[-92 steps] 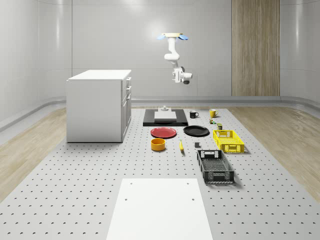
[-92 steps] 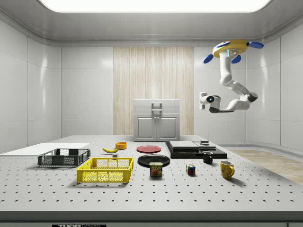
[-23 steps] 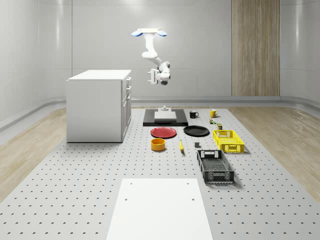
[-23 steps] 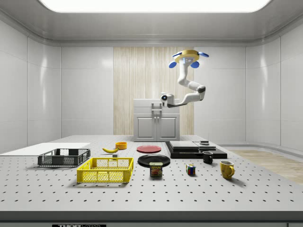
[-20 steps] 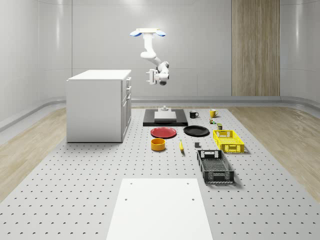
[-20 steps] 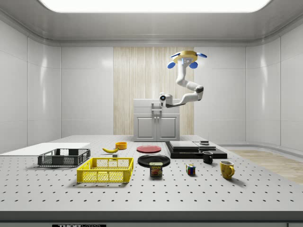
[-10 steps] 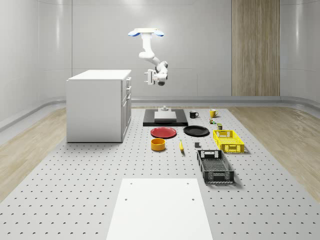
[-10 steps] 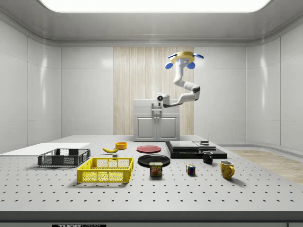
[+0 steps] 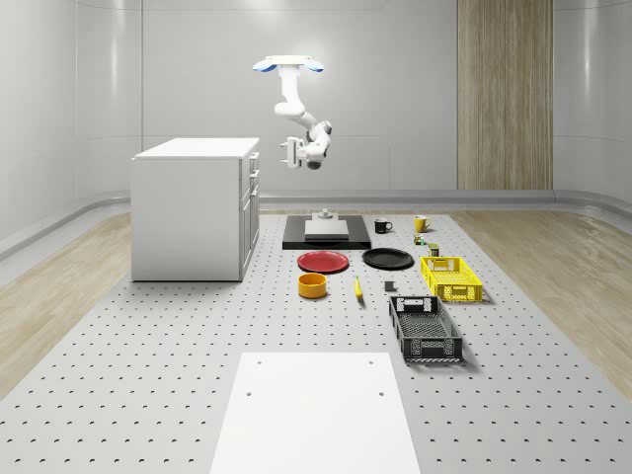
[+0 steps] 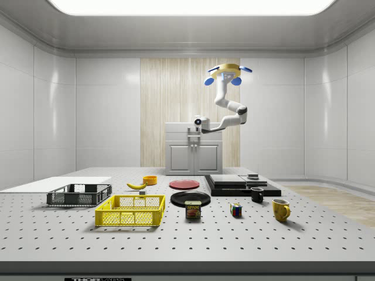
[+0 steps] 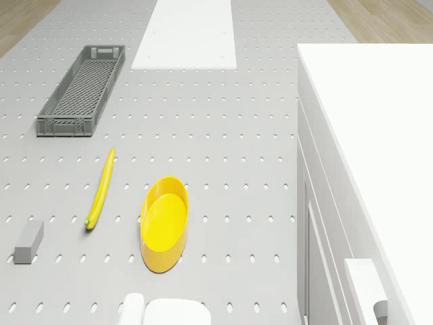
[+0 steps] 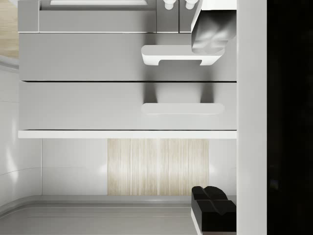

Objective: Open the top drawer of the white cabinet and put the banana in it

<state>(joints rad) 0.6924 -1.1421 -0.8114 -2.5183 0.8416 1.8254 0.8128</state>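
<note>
Pincer [image 9: 291, 154] level with top drawer [image 12: 127, 110], short of white cabinet [image 9: 197, 207]; fingers' state unclear. Drone [image 9: 287, 66] hovers beside cabinet. Banana [image 11: 101, 187] on table [image 9: 148, 375].

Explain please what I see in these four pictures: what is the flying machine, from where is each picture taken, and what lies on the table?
The machine is a drone with a robot arm hanging under it; the arm ends in a gripper. Everything is a computer simulation.

One picture looks down on the whole room, one looks from the side, one comes from a camera on the drone's body, and one from the arm's wrist.

The drone hovers in the air beside the white cabinet, with the gripper held near the cabinet's top drawers. The wrist camera faces the drawer fronts and their handles.

On the table lie a banana, a yellow bowl, a red plate, a black plate, a yellow basket, a dark crate and two mugs. The gripper holds nothing.
</note>
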